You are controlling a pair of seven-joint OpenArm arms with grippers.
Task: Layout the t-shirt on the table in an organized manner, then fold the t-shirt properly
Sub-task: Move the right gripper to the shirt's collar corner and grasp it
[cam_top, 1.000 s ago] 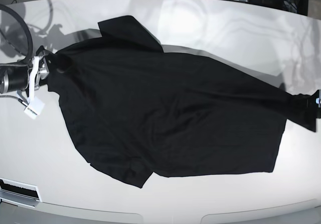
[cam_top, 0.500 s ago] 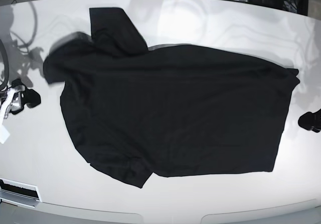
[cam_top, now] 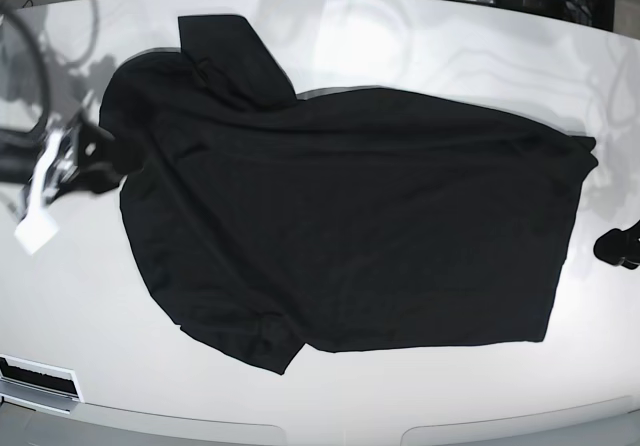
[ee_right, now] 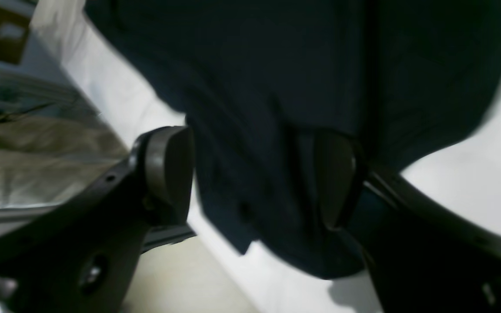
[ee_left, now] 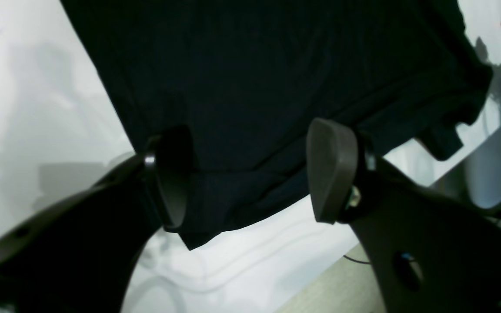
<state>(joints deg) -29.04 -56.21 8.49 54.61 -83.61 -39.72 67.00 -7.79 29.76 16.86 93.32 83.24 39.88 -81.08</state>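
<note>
The right end effector was wide open and the left partly open, both holding nothing, so the soft black t-shirt [cam_top: 350, 216] lay spread on the shiny white tabletop [cam_top: 420, 56], ready for folding.

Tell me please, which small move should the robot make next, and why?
Probably close the right gripper on the shirt's collar-side edge and pull it outward. Both grippers stand open, the left gripper holding nothing at the hem. The far sleeve is bunched and the shirt lies askew on the table.
</note>
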